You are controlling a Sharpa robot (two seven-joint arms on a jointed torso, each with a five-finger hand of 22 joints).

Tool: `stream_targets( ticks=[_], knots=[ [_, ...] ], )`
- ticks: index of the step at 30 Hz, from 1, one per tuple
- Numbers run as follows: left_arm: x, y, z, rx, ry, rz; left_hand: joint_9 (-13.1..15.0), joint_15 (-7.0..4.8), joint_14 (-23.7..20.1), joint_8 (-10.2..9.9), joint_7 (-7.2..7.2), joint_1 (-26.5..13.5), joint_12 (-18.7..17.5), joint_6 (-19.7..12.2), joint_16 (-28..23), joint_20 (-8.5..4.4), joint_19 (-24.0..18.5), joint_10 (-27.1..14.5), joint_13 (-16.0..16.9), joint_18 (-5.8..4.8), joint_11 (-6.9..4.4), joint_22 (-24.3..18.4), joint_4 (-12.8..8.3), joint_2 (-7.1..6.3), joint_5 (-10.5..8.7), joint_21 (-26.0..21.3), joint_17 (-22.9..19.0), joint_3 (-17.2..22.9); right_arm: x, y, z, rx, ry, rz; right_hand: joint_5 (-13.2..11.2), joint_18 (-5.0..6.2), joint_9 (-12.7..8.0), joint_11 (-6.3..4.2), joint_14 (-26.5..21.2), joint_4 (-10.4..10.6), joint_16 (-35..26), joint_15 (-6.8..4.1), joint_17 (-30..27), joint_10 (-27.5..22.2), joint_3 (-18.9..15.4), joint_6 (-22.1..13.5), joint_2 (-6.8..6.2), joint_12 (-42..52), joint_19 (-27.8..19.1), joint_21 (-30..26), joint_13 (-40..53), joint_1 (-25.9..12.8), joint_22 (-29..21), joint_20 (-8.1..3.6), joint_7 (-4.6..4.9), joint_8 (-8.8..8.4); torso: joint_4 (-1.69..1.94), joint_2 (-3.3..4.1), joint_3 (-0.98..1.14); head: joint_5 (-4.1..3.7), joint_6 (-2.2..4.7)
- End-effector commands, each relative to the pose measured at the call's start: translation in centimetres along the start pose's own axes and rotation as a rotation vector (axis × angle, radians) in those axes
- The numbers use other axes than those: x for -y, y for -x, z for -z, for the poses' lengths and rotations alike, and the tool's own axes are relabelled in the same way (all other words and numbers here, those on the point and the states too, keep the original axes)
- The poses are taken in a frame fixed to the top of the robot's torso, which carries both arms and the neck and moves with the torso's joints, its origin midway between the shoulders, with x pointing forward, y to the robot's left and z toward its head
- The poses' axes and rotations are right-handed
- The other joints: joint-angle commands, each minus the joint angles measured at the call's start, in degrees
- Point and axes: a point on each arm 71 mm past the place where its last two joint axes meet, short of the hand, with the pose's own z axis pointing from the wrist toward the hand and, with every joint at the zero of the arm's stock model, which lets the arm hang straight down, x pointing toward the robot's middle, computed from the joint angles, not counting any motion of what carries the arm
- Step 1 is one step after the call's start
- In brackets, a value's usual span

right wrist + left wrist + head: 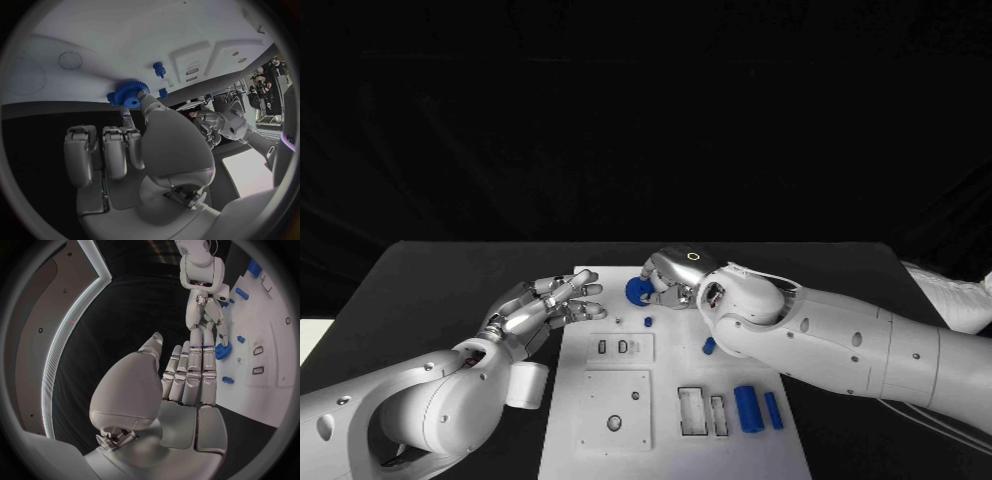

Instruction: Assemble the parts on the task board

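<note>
right hand: the right hand is over the far end of the task board, fingers pinched on a blue gear, looks like thumb against one finger with the rest tucked below

left hand: the left hand hangs just off the board's left edge, fingers spread and holding nothing

where the gear is: at the far edge of the board, near the middle of that edge, right at the board surface. can't tell if it's touching or hanging just above

which way it points: gear is a flat toothed disc so there's no real long axis. from the right wrist view the hub faces out toward the camera and the disc looks tipped rather than flat, but I wouldn't swear to the angle

other parts: two blue cylinders lying side by side near the board's right edge at the near end, long axes running near to far. a small blue peg stands mid board, and another small blue piece sits just right of it, beside the right arm

what could go wrong: if the gear goes down tilted, my guess is it jams or sits crooked instead of dropping home. the pinch is only on the rim, so it could also twist or pop out when pressed. right forearm hangs close over that small blue piece, so a sloppy move could knock it
</note>
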Motion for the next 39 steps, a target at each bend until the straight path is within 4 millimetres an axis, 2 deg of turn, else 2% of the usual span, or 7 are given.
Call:
stream_targets(
  ticks=[1, 12, 14, 16, 20, 32, 39],
  knots=[
    [0.1, -0.3, 0.0, -0.023, -0.004, 0.011, -0.03, -0.07, -0.42, -0.29, 0.26, -0.07, -0.10, -0.01, -0.28, 0.08, -0.28, -0.07, -0.04, 0.07, 0.29, -0.08, -0.34, 0.46, -0.14, 0.31, 0.05, -0.08, 0.0, -0.3, -0.1, -0.021, 0.003, 0.026, 0.25, -0.46, 0.15, -0.32, 5.64, 0.03, 0.23, -0.34, 13.50, 6.16, 0.58, 2.18, -0.22, 0.27, 3.98, 0.28, 15.05, -0.59, 9.31, -0.20, -1.27, 0.05, -0.07, 0.00, 0.02, 0.03, -0.01],
    [0.1, -0.3, -0.1, -0.023, -0.003, 0.011, -0.03, -0.07, -0.42, -0.29, 0.26, -0.07, -0.10, -0.01, -0.28, 0.08, -0.28, -0.07, -0.04, 0.07, 0.29, -0.08, -0.34, 0.46, -0.14, 0.31, 0.05, -0.08, 0.0, -0.8, -0.6, -0.038, -0.002, 0.026, -4.17, -0.51, -0.67, 0.88, 5.47, 1.63, -0.12, 0.66, 12.73, 6.16, -0.44, -0.60, -2.90, 0.27, 4.02, 0.33, 15.05, -4.85, 9.47, 0.56, 0.07, -3.03, -0.03, 0.00, 0.06, 0.17, -0.19],
    [0.1, -0.3, -0.1, -0.023, -0.003, 0.011, -0.03, -0.07, -0.42, -0.29, 0.26, -0.07, -0.10, -0.01, -0.28, 0.08, -0.28, -0.07, -0.04, 0.07, 0.29, -0.08, -0.34, 0.46, -0.14, 0.31, 0.05, -0.08, 0.0, -0.9, -0.6, -0.039, -0.005, 0.024, -6.87, -0.51, -1.06, 1.10, 5.47, 2.94, -0.13, 0.88, 12.72, 6.16, -1.29, -2.32, -3.48, 0.27, 4.02, 0.33, 15.05, -6.64, 9.49, 0.84, 0.29, -4.40, -0.02, 0.01, 0.04, 0.15, -0.18],
    [0.0, -0.3, -0.1, -0.023, -0.003, 0.011, -0.03, -0.07, -0.42, -0.29, 0.26, -0.07, -0.10, -0.01, -0.28, 0.08, -0.28, -0.07, -0.04, 0.07, 0.29, -0.08, -0.34, 0.46, -0.14, 0.31, 0.05, -0.08, 0.0, -0.9, -0.7, -0.042, -0.007, 0.022, -7.16, -0.49, -1.33, 1.49, 5.46, 5.30, -0.14, 1.18, 12.70, 6.16, -2.48, -4.01, -3.66, 0.27, 4.00, 0.32, 15.05, -9.42, 9.45, 1.07, 0.76, -4.95, -0.04, 0.01, 0.04, 0.16, -0.21],
    [0.0, -0.3, -0.1, -0.023, -0.002, 0.010, -0.03, -0.07, -0.42, -0.29, 0.26, -0.07, -0.10, -0.01, -0.28, 0.08, -0.28, -0.07, -0.04, 0.07, 0.29, -0.08, -0.34, 0.46, -0.14, 0.31, 0.05, -0.08, 0.1, -1.1, -0.7, -0.061, -0.016, 0.017, -2.83, -0.50, -1.23, 2.05, 5.49, 9.44, -0.08, 1.73, 12.84, 6.16, -5.44, -5.16, -3.30, 0.27, 4.01, 0.35, 15.05, -13.89, 9.52, 1.67, 1.31, -4.78, -0.08, 0.00, 0.04, 0.20, -0.16],
    [0.1, -0.2, 0.0, -0.021, -0.002, 0.010, -0.03, -0.07, -0.42, -0.29, 0.26, -0.07, -0.10, -0.01, -0.28, 0.08, -0.28, -0.07, -0.04, 0.07, 0.29, -0.08, -0.34, 0.46, -0.14, 0.31, 0.05, -0.08, 0.8, -0.5, -0.1, 0.000, -0.022, -0.035, 1.15, -0.59, -0.98, 1.97, 5.57, 9.46, 0.08, 1.74, 13.22, 6.16, -8.22, -3.60, -0.33, 0.27, 4.18, 0.55, 15.05, -15.47, 10.00, 1.79, 1.16, -4.42, -0.14, 0.01, 0.14, 0.17, 0.07],
    [0.1, -0.1, 0.0, -0.019, -0.002, 0.009, -0.03, -0.07, -0.42, -0.29, 0.26, -0.07, -0.10, -0.01, -0.28, 0.08, -0.28, -0.07, -0.04, 0.07, 0.29, -0.08, -0.34, 0.46, -0.14, 0.31, 0.05, -0.08, 3.0, 1.6, 2.4, 0.167, -0.002, -0.167, 2.01, -0.62, -1.08, 1.88, 5.54, 8.38, 0.01, 1.64, 13.06, 6.16, -8.79, -3.35, -0.02, 0.27, 4.23, 0.62, 15.05, -12.26, 10.15, 1.68, 1.10, -4.69, -0.35, -0.03, 0.14, -0.10, 0.48]
  ],
)
